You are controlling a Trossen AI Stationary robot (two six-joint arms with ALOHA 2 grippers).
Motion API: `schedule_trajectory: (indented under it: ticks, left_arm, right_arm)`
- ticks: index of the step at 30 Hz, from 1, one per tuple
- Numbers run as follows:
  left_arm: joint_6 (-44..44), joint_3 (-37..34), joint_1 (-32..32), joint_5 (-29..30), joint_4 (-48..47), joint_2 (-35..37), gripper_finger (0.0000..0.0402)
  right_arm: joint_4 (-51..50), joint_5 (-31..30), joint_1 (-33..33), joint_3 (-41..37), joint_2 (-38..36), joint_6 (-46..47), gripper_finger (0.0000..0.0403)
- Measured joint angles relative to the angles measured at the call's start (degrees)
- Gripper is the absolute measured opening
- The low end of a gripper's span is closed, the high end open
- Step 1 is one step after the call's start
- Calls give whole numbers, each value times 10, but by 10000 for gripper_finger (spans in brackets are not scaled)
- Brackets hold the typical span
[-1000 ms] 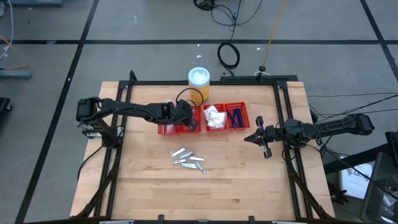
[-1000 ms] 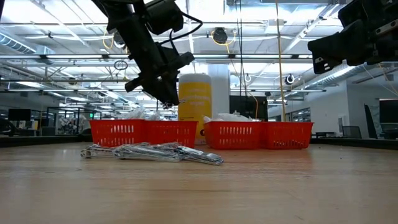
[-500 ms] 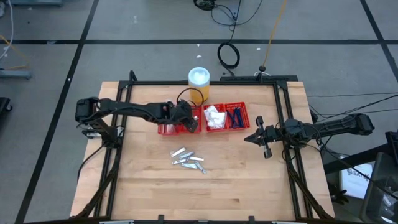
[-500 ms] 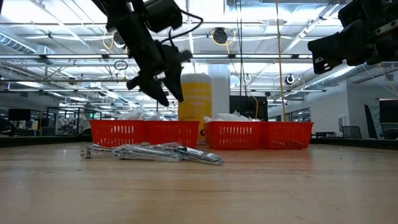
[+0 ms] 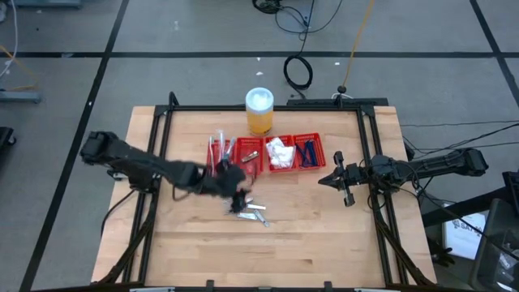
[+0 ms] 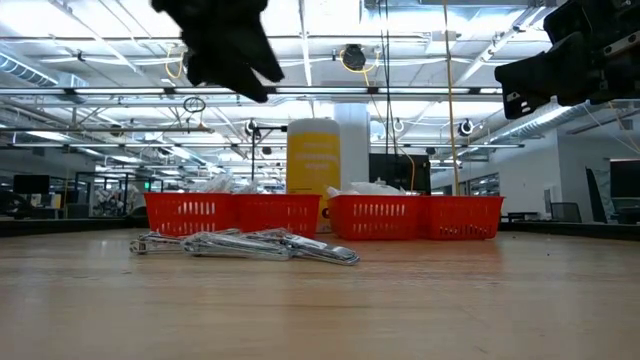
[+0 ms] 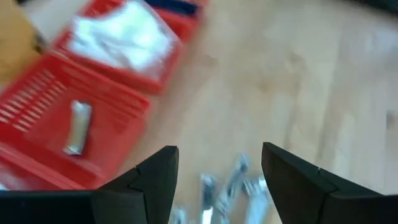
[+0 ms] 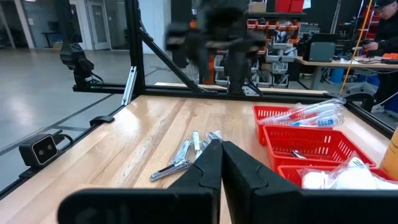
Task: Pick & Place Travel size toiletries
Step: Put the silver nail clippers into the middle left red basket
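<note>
A loose cluster of silvery-white finger-sized tubes point(image 5: 247, 209) was seen lying on the light wooden table point(image 5: 195, 251), nearer the front edge than the tray and well apart from it. The left gripper point(image 5: 238, 197) was held above the far end of that cluster, touching nothing, with its two dark fingers point(image 7: 155, 177) spread apart and nothing between them. The same tubes point(image 7: 233, 186) were seen in the left wrist view through the gap between the fingers.

Beyond the cluster, the red four-compartment plastic tray point(image 5: 268, 168) was set across the table's middle. A single silvery tube point(image 7: 76, 127) was seen lying in one of its compartments. Blue, red and white sticks in clear wrap point(image 5: 219, 148) were found in the tray's left end compartment, white crinkly packets point(image 5: 280, 152) in a compartment right of the middle, and dark blue razors point(image 5: 307, 152) in the right end compartment.

The right gripper point(image 5: 328, 179) was held in the air to the right of the tray, its jaws pressed together on nothing.

Farthest back, an orange jar with a white lid point(image 5: 259, 110) was stood just behind the tray.
</note>
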State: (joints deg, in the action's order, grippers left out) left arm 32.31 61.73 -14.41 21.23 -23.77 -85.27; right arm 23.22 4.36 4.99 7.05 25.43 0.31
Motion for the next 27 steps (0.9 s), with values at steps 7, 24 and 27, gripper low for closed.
schedule_trajectory:
  ticks: [7, 24, 27]
  left_arm:
    - [55, 0, -77, 41, -36, -79, 227]
    - [206, 0, -43, 43, -152, -166, 227]
    - [223, 0, -42, 38, -172, -166, 227]
  right_arm:
    - [0, 0, 0, 0, 2, -1, 0]
    - [0, 0, 0, 0, 5, 1, 0]
    - [-1, 0, 0, 0, 6, 1, 0]
